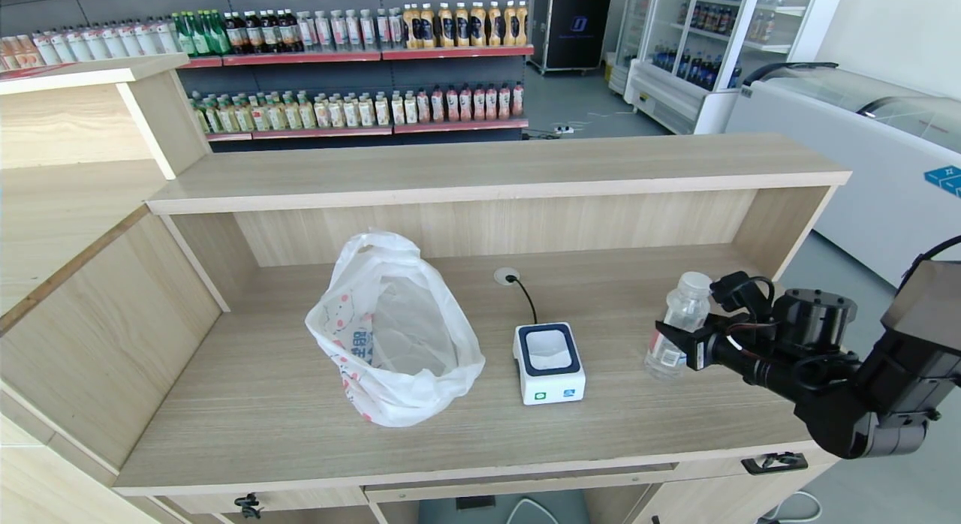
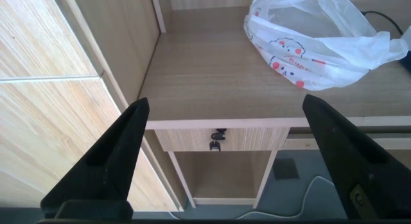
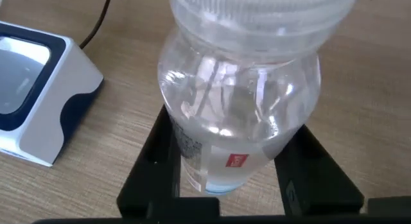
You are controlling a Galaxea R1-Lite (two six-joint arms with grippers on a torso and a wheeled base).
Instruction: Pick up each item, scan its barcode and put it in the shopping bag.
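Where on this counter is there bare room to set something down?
Widest bare patch: the counter left of the shopping bag, up to the side panel. Also the front strip before the scanner. Narrower gap between scanner and bottle. Crowded at right, where the right tool grips the bottle.

Small shop, shelves of bottled drinks, glass-door coolers, wooden checkout counter, barcode scanner

A pale wooden checkout counter is carrying a white barcode scanner at its centre, its black cable running to a grommet at twelve o'clock. An open plastic shopping bag is slumping at nine o'clock. A clear bottle is standing upright at three o'clock.
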